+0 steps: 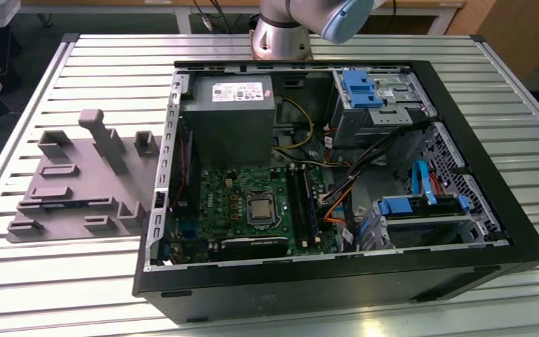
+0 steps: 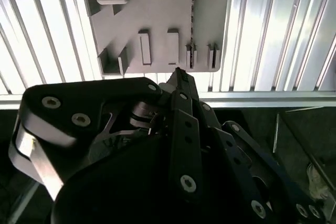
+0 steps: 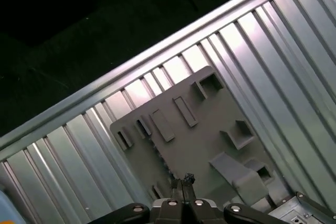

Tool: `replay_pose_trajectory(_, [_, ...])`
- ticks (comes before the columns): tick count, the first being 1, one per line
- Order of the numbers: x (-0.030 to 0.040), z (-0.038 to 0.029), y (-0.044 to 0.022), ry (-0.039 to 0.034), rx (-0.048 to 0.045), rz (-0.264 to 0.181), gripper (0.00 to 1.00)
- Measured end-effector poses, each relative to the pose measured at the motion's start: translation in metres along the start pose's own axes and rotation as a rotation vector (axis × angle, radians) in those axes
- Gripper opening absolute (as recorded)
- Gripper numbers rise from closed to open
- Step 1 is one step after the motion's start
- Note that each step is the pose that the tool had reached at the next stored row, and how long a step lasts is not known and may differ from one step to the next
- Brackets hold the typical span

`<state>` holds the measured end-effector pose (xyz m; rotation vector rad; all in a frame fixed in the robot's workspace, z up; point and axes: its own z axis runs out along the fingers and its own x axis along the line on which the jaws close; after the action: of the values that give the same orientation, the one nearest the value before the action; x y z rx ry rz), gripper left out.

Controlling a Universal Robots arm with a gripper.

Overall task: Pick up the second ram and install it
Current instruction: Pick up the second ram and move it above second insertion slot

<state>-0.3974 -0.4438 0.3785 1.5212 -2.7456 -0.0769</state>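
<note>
Slatted aluminium table (image 1: 26, 84) is occupied by an open computer case (image 1: 344, 284) and a grey fixture (image 1: 82, 165). Second ram (image 2: 192, 30) is held edgewise in that fixture, near the gripper (image 2: 180, 72) (jaws drawn together, empty). It is judged light, stiff, fragile; edges should be gripped.

— What colour is the surface (image 1: 64, 281)?
— Silver, striped end to end with parallel ribs. The fixture plate (image 1: 73, 182) is plain matte grey.
— And the computer case (image 1: 344, 281)?
— Black shell. Inside there's a green motherboard (image 1: 222, 200), a light-blue bracket (image 1: 358, 88) and orange cables (image 1: 337, 202).
— The end effector (image 2: 179, 74)?
— Black, dotted with silver screw heads.
</note>
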Motion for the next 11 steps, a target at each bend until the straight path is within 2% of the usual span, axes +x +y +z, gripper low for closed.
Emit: replay_pose_trajectory(11, [0.0, 0.0009, 0.0, 0.0087, -0.0044, -0.2, 0.11])
